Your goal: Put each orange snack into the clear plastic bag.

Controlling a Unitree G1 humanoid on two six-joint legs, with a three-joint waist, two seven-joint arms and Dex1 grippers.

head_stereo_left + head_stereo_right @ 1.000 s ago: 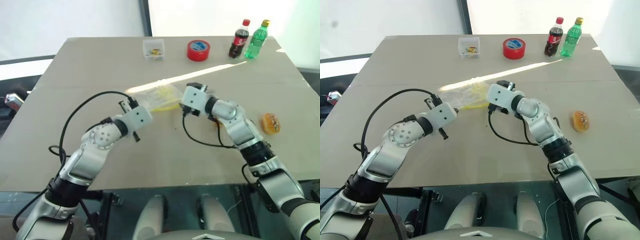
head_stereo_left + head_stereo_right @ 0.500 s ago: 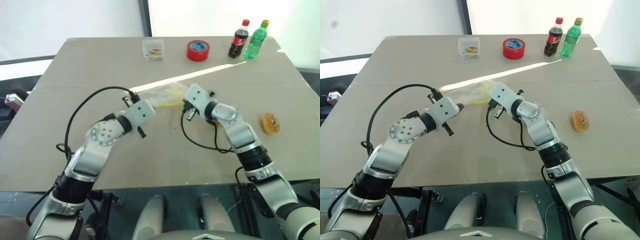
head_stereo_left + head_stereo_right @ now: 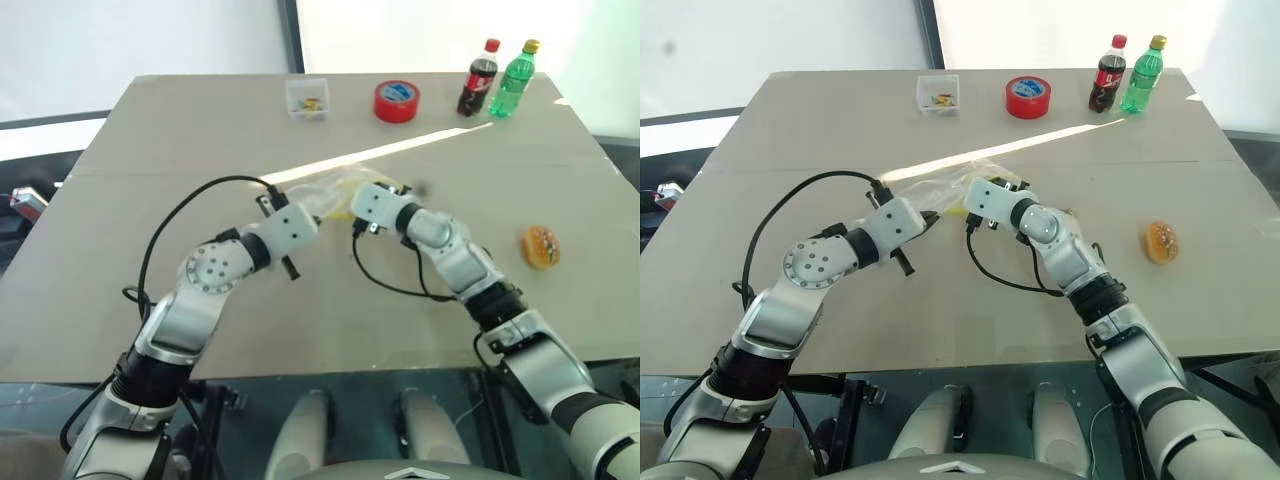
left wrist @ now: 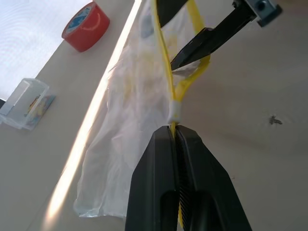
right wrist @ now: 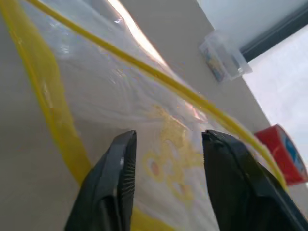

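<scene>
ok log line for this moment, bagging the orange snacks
left gripper: shut on clear plastic bag yellow edge | right gripper: open at bag mouth | orange snack: on table, not yet bagged

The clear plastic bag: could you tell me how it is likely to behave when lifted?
The clear plastic bag looks thin and crinkled, so probably floppy and light. The left end effector pinches only its yellow strip, so the rest will likely sag. Its glossy film may slip.

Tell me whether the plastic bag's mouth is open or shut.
Open. The two yellow edges of the bag stand apart, one end pinched by the left gripper; the right gripper is open at the mouth.
</scene>
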